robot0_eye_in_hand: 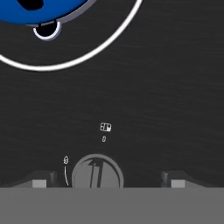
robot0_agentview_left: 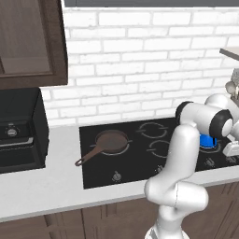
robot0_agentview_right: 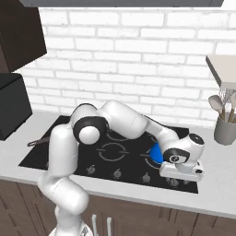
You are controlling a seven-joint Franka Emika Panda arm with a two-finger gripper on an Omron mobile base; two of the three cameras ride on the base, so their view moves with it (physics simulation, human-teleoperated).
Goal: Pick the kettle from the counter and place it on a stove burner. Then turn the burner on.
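The kettle [robot0_eye_in_hand: 30,11] stood on a right-hand burner ring [robot0_eye_in_hand: 109,41] of the stove [robot0_agentview_left: 135,161], partly hidden behind the arm in both base views; its blue body showed at [robot0_agentview_left: 208,140] and [robot0_agentview_right: 156,152]. By that placement, the first half of the task appeared complete.

The gripper [robot0_eye_in_hand: 105,183] hung low over the front edge of the stove, just beside the kettle, with its jaws spread wide and holding nothing. In the hand view a round control knob [robot0_eye_in_hand: 96,174] sat between the two fingertips [robot0_eye_in_hand: 41,181], nearer the left one than the right.

Risks noted, as judgement:

1. The knob was off centre between the jaws. Closing from that position could push it sideways or catch only one edge, so the turn might slip.
2. Several knobs [robot0_agentview_right: 117,174] ran along the front of the stove. Whether the knob under the hand served the kettle's burner could not be confirmed from its small markings; the wrong burner could be lit.
3. The wrist sat close to the kettle. A wide twist might knock it off its ring.
4. The skillet [robot0_agentview_left: 108,144] on the left burner and the utensil pot [robot0_agentview_right: 225,126] on the bench [robot0_agentview_right: 216,193] lay well apart from the hand.
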